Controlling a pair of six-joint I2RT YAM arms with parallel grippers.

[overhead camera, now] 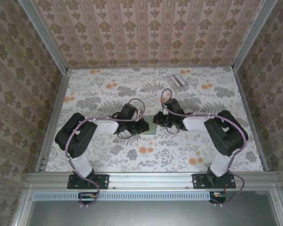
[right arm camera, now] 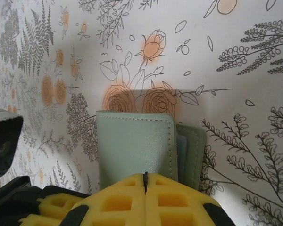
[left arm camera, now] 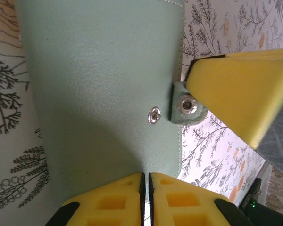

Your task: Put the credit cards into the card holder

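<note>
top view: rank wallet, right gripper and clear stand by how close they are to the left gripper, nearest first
1. wallet: mid-table, right at the tips of the left gripper.
2. right gripper: just to the right, facing it over the wallet.
3. clear stand: far back, right of centre.

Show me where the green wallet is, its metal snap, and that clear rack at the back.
green wallet (left arm camera: pixel 99 80): left wrist view, on its smooth front cover.
metal snap (left arm camera: pixel 154 115): left wrist view, on the round stud.
clear rack (overhead camera: pixel 178 81): top external view, on its slotted top.
</note>
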